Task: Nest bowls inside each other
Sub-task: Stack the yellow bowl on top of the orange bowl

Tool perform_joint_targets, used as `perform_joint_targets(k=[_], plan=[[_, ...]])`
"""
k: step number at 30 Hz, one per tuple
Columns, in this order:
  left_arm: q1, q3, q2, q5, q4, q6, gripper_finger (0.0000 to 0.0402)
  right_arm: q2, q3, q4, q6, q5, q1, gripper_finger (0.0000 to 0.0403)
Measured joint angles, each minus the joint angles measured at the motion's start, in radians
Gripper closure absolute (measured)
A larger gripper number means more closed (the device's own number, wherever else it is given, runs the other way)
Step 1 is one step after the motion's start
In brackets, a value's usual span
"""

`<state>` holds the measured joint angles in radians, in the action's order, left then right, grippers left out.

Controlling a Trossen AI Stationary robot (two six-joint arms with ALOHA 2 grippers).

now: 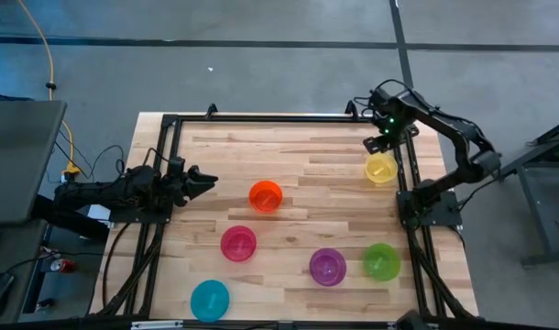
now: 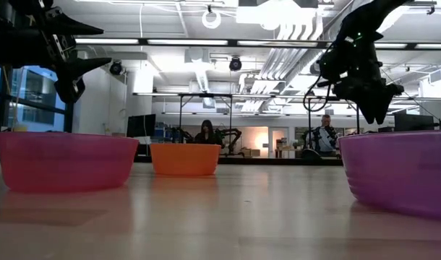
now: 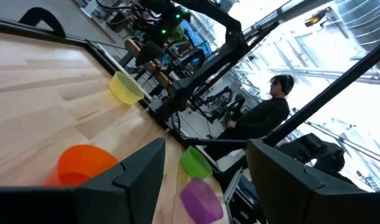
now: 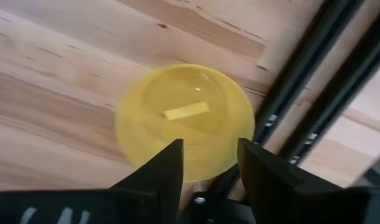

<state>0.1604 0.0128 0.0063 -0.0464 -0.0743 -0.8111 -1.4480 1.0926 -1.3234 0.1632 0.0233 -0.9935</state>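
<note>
Dark fingers of the right gripper [image 4: 209,165], spread apart and empty, are seen in the right wrist view directly above the yellow bowl [image 4: 184,121], which lies beside the table's right frame rail. From above, that bowl [image 1: 380,168] is nearest the right arm; the left gripper [image 1: 202,180], parted, is parked at the left edge, nothing held.

Even, bright overhead light falls on the table [image 1: 289,197], casting only faint shadows at each bowl's 6 o'clock, while ceiling strip lights [image 2: 228,43] glare at 12 o'clock in the low view, whose near bowls look blurred.
</note>
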Motion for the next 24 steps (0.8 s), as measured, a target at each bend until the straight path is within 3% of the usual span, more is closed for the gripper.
perform_joint_targets(k=[4, 8, 21, 24], plan=[[0.0, 0.0, 0.0, 0.008, 0.011, 0.001, 0.0186, -0.001, -0.048, 0.009, 0.009, 0.109, 0.049, 0.0259], [0.0, 0.0, 0.0, 0.017, 0.011, -0.007, 0.0186, -0.001, -0.055, 0.079, 0.088, 0.129, 0.056, 0.0259], [0.0, 0.0, 0.0, 0.056, 0.011, -0.041, 0.0186, -0.011, -0.054, 0.054, 0.066, 0.015, 0.011, 0.0259], [0.0, 0.0, 0.0, 0.058, 0.011, -0.042, 0.0186, -0.023, -0.083, 0.048, 0.096, -0.079, 0.01, 0.0259]])
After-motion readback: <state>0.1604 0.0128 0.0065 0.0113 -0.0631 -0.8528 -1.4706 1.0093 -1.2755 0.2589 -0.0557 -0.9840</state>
